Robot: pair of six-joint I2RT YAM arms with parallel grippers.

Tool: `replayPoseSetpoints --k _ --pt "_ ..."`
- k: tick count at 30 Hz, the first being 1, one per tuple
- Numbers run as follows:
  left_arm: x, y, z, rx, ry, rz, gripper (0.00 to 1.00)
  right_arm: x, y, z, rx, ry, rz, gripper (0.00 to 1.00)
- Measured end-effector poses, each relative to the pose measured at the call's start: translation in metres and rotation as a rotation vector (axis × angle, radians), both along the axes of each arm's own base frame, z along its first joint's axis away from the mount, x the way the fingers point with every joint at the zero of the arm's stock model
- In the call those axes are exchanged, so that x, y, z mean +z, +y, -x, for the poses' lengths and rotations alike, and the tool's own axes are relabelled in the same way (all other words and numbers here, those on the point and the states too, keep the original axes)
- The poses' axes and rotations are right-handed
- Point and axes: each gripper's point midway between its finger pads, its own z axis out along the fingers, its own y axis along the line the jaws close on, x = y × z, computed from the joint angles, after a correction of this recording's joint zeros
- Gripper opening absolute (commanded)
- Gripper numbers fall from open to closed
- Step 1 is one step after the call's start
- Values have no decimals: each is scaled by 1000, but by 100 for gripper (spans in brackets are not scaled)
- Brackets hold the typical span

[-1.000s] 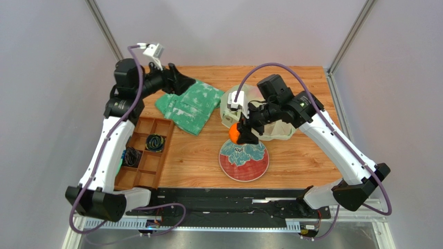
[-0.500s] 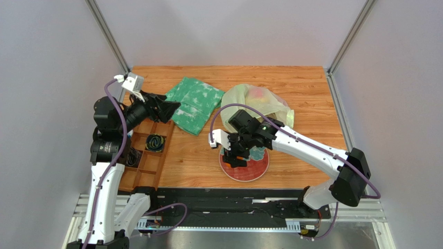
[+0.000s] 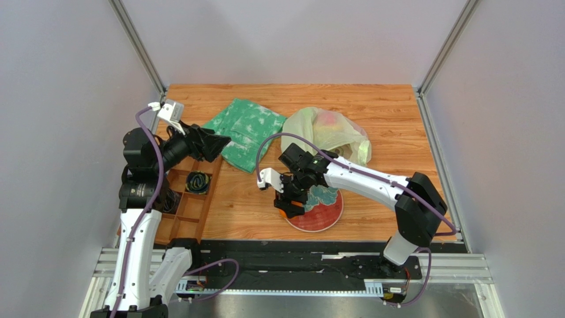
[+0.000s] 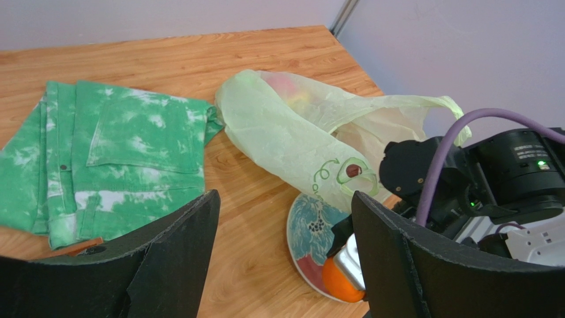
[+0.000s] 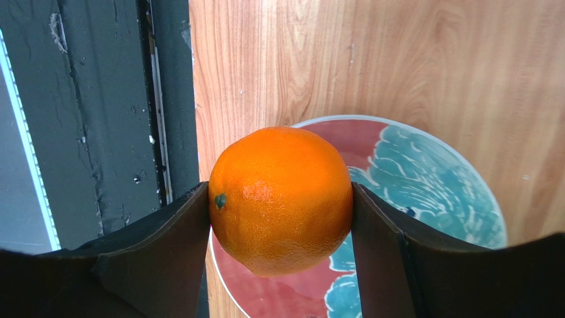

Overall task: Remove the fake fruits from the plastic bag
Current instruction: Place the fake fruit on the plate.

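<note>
My right gripper (image 3: 290, 201) is clamped on the orange (image 5: 282, 199), one finger flat against each side, and the fruit fills the gap between them. Just under and beyond the fingertips is the plate (image 5: 431, 199). The orange hangs over the plate's edge, not its middle: most of the dish spreads away to one side of the fingers, and on the other side are bare wood and the black rail. I can't tell from here whether the orange already touches the dish. I reckon the release depends on that offset, so I would shift a little toward the plate's centre before opening, or the round fruit may roll off the rim. Farther out, on the far side of the plate from this gripper, lies the plastic bag (image 3: 325, 129), slumped on the table, with a reddish fruit (image 3: 327, 119) showing faintly through it. My left gripper (image 4: 284, 205) is spread open and holds nothing. It is well apart from the bag, which lies ahead of it past the green-and-white cloth (image 3: 244, 132). The right arm is clearly the nearer one for the next reach into the bag.
</note>
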Motion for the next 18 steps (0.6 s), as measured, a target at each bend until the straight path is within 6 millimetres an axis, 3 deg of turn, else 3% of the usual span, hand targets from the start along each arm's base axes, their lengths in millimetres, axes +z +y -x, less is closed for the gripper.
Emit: replayPoseSetpoints --k 8,11,15,18 --pt "-6 3 -3 -1 17 11 81 -26 -3 -5 -12 97 62 74" --pt "-11 2 -5 -6 34 14 81 -28 -7 -9 -21 116 64 80" --pt "-17 2 -9 -18 57 17 80 -27 -9 -15 -28 126 43 100" --pt "-20 2 -11 -21 66 19 80 -27 -8 -17 -18 125 24 100"
